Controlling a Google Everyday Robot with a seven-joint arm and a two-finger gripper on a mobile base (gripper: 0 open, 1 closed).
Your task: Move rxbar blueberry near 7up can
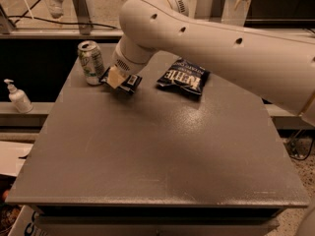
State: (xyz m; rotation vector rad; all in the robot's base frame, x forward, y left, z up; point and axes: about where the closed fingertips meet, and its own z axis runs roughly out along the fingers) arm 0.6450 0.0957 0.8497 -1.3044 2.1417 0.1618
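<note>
The rxbar blueberry (129,82), a small flat dark navy wrapper with a white barcode patch, lies on the grey table (157,146) at the back left. The 7up can (91,62) stands upright just left of it, touching its left tip. My gripper (114,77) comes down from the white arm (221,43) and sits over the bar's middle. The arm's wrist hides most of the gripper.
A crinkled dark-blue chip bag (183,79) lies right of the bar. A white pump bottle (18,97) stands on a lower ledge off the table's left side. The table's left edge runs close to the can.
</note>
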